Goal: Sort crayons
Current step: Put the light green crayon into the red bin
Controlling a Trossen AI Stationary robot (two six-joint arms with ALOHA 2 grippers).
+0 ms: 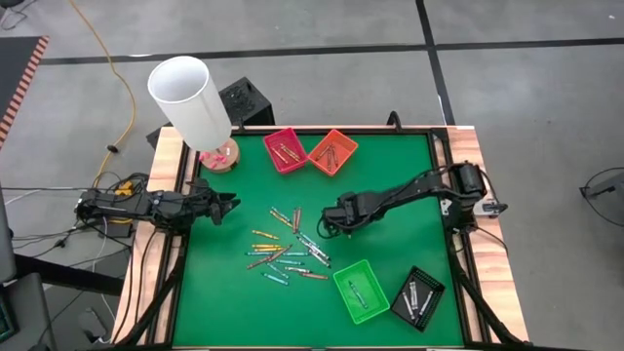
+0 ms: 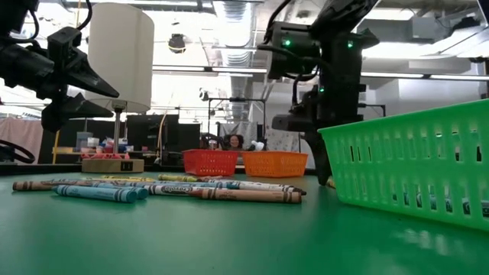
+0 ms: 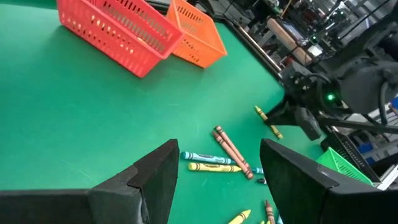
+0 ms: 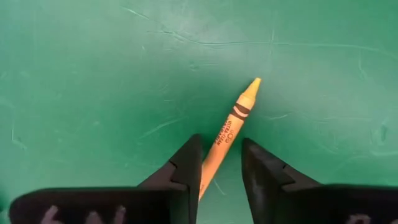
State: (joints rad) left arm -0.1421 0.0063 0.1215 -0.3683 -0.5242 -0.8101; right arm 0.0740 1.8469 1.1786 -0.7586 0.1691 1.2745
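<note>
Crayons lie scattered on the green bench, mostly left of centre, as the high view shows. Right hand reaches down at the right edge of the scatter; left hand hovers at the bench's left side, near a lamp with a white shade. Red tray and orange tray stand side by side at the far edge, each holding a few crayons; green tray and black tray sit at the near right, likewise with crayons inside.

Low view: crayons form a low row across the bench surface. Left hand hangs above them, its fingers spread apart. Right hand stands just left of the green tray, a fingertip visible down at the bench. Red tray and orange tray appear beyond.

Left wrist view: the left hand's fingers are wide apart with nothing between them; several crayons lie ahead, the right arm beyond.

Right wrist view: a yellow crayon lies on the bench, its rear end between the right hand's fingers. The fingers stand close on either side; contact cannot be told.
</note>
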